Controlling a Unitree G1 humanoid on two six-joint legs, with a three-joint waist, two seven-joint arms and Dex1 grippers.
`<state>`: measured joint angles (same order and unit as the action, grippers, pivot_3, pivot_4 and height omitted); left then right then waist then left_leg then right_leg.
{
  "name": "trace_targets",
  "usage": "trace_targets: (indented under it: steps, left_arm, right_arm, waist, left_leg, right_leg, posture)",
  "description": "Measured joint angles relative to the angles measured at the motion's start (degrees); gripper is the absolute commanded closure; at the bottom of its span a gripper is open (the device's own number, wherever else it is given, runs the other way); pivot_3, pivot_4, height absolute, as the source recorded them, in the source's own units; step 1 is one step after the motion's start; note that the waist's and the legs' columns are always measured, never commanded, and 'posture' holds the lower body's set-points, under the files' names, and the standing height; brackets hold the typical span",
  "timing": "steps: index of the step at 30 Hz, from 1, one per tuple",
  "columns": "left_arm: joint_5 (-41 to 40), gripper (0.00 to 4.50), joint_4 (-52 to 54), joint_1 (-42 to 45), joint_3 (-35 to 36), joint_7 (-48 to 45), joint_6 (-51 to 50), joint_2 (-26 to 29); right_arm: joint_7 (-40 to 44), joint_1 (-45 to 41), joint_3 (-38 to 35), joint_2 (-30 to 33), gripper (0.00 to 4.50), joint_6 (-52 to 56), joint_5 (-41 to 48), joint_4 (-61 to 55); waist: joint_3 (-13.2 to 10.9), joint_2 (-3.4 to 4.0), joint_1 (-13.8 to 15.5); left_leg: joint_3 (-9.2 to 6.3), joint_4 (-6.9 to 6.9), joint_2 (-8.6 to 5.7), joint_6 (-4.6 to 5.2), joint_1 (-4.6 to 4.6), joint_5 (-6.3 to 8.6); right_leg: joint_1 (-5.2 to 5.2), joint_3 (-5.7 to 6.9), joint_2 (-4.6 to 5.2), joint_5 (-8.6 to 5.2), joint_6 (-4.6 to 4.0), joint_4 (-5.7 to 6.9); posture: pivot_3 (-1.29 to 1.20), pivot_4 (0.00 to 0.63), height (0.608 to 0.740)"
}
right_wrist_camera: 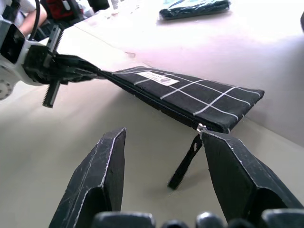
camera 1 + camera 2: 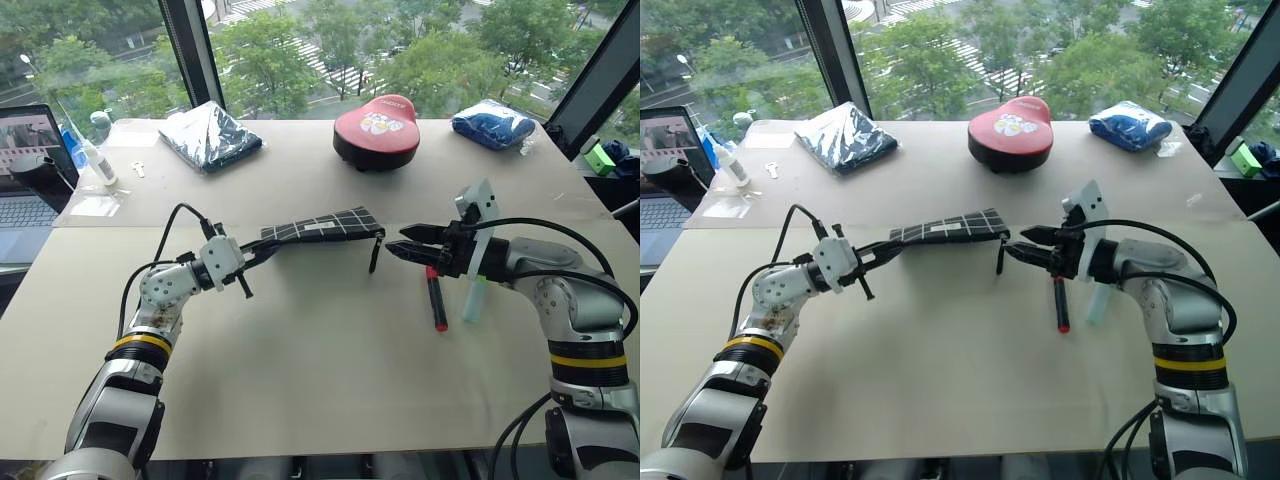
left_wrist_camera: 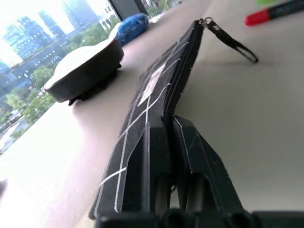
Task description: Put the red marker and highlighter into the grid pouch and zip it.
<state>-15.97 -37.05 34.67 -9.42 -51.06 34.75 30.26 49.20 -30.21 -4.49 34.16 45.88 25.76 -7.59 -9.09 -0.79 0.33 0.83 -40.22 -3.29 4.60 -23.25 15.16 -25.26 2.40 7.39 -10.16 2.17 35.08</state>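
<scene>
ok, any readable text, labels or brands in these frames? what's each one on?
None can be read.
Grid pouch: small white label, its print too small to make out.
Red case at the back of the table: white and yellow graphic on top, blurred, no words legible.
Laptop screen: a picture, no legible text.

The grid pouch (image 2: 322, 227) hangs above the table (image 2: 300, 350), left of the red marker (image 2: 436, 299) and highlighter (image 2: 473, 298).

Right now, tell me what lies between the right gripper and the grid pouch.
Only the pouch's black zipper strap hangs between the right gripper and the grid pouch, over bare table, in the right wrist view.
</scene>
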Motion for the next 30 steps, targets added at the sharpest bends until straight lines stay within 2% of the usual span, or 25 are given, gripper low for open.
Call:
trace_targets:
  steps: [4,9,14,22,30]
  left_arm:
    - [0.6,4.5,9.1,-1.7,0.6,3.8,-10.1,-1.9]
    - [3.0,4.5,14.1,-3.6,1.1,5.8,-16.4,-1.9]
    - [5.6,4.5,17.0,-4.3,1.5,6.3,-18.7,-1.7]
    - [7.6,4.5,21.2,-5.3,1.6,6.8,-22.8,-1.5]
    - [7.6,4.5,23.8,-5.4,2.1,7.7,-25.5,-2.7]
  right_arm:
    - [-9.8,-0.1,6.4,-5.0,1.7,0.2,-7.0,2.8]
    - [-16.5,-3.0,7.4,-7.6,1.7,0.2,-10.1,7.4]
    - [-16.9,-4.6,6.2,-7.0,1.7,-0.2,-10.8,8.2]
    - [-11.9,-4.6,3.4,-3.6,1.7,-0.2,-7.5,7.7]
    - [-14.9,-5.2,6.5,-7.0,1.7,-2.1,-11.1,13.8]
  waist:
    - [0.0,-0.01,-0.3]
    - [0.0,-0.01,-0.1]
    - [0.0,-0.01,0.2]
    - [0.0,-0.01,0.2]
    - [0.0,-0.01,0.2]
  left_leg:
    - [0.04,0.01,-0.03,-0.07,0.02,-0.04]
    - [0.04,0.0,-0.08,-0.08,0.01,-0.06]
    - [0.04,0.0,-0.09,-0.08,0.01,-0.06]
    - [0.04,0.01,-0.05,-0.04,0.04,-0.03]
    - [0.04,0.0,-0.08,-0.07,0.01,-0.05]
  right_leg:
    - [-0.02,-0.07,-0.02,0.0,0.0,0.02]
    - [0.0,-0.07,-0.02,0.0,0.0,-0.01]
    - [0.02,-0.05,-0.03,0.0,0.0,-0.03]
    - [0.06,-0.06,-0.05,0.0,0.0,-0.05]
    - [0.04,-0.07,-0.04,0.0,0.0,-0.05]
  posture:
    - [0.0,0.15,0.74]
    - [0.0,0.15,0.74]
    - [0.0,0.15,0.74]
    - [0.0,0.15,0.74]
    - [0.0,0.15,0.74]
